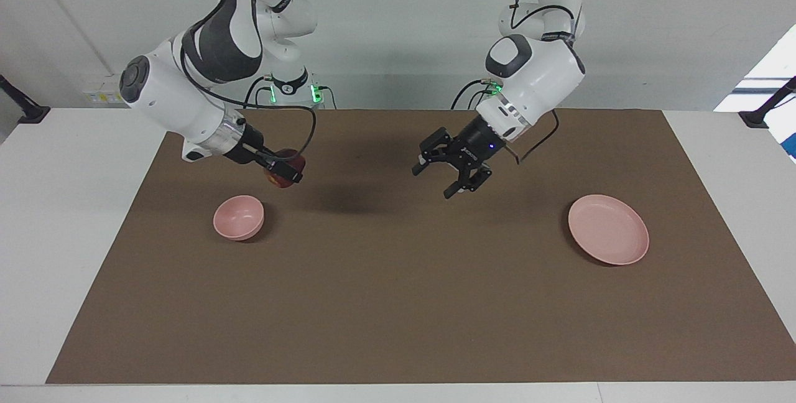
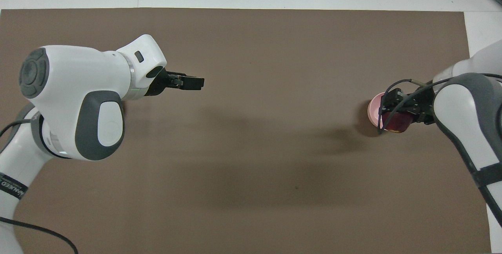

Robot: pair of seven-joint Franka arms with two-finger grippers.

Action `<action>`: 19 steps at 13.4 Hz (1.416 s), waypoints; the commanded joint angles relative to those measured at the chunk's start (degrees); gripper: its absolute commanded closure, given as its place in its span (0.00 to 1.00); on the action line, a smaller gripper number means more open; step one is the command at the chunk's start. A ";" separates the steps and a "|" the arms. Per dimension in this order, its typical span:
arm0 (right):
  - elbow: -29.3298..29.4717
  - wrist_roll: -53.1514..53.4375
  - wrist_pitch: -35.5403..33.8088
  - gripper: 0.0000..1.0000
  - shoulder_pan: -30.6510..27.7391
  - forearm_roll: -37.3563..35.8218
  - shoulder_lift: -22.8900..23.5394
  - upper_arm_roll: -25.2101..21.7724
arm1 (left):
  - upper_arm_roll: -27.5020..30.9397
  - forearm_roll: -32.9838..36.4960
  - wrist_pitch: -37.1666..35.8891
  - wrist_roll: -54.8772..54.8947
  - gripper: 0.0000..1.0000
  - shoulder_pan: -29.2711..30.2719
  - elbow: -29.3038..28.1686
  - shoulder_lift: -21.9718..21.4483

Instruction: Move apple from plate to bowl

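The dark-red apple (image 1: 281, 176) hangs in the air with my right gripper (image 1: 287, 174) shut on it. In the overhead view the apple (image 2: 397, 121) and the right gripper (image 2: 394, 113) cover most of the small pink bowl (image 2: 373, 109). The facing view shows them raised well above the bowl (image 1: 238, 217), not touching it. The flat pink plate (image 1: 608, 229) lies bare at the left arm's end of the table; my left arm hides it in the overhead view. My left gripper (image 1: 433, 183) hangs open and holds nothing over the middle of the mat, also in the overhead view (image 2: 199, 83).
A brown mat (image 1: 398, 303) covers most of the white table (image 1: 74, 216). Bowl and plate are the only things on it, wide apart. Both arms' white elbows hang over the robots' side of the mat.
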 commanded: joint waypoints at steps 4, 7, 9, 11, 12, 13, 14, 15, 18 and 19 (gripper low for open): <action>-1.51 -7.90 11.64 1.00 -1.30 -5.55 4.44 0.56 | 5.18 14.74 -9.35 -1.92 0.00 1.13 1.41 -2.45; -1.60 -8.09 12.10 1.00 -1.13 -5.56 5.59 0.56 | 6.84 15.01 -14.70 -1.83 0.00 2.63 4.20 -4.03; -1.86 -7.92 12.18 1.00 -0.87 -5.56 5.94 0.65 | 11.75 15.19 -23.47 -1.65 0.00 1.05 10.07 -4.47; -1.86 -8.18 13.41 1.00 -0.95 -5.56 6.64 0.65 | 15.26 15.19 -31.30 -1.56 0.00 -0.79 16.32 -4.39; -1.86 -7.92 13.50 1.00 -0.78 -5.56 6.82 0.65 | 18.50 15.28 -34.91 -1.48 0.00 -3.15 18.87 -4.56; -1.77 -7.74 13.94 1.00 -0.60 -5.56 7.26 0.65 | 21.58 15.62 -38.51 -1.39 0.00 -5.00 21.25 -4.65; -1.60 -7.83 14.64 1.00 -0.69 -5.56 7.78 0.65 | 22.22 16.76 -42.03 -1.13 0.00 -5.19 23.01 -4.83; -1.25 -7.74 14.99 1.00 -0.69 -5.56 8.14 0.65 | 22.23 17.29 -46.15 -1.12 0.00 -5.02 24.42 -5.26; -1.07 -7.05 16.05 1.00 -0.34 -5.56 9.36 0.65 | 21.79 17.47 -50.76 -1.47 0.00 -4.32 25.22 -8.77; -1.24 -6.95 16.66 1.00 -0.25 -5.56 9.37 0.73 | 21.70 17.39 -51.02 -1.65 0.00 -4.31 24.96 -9.56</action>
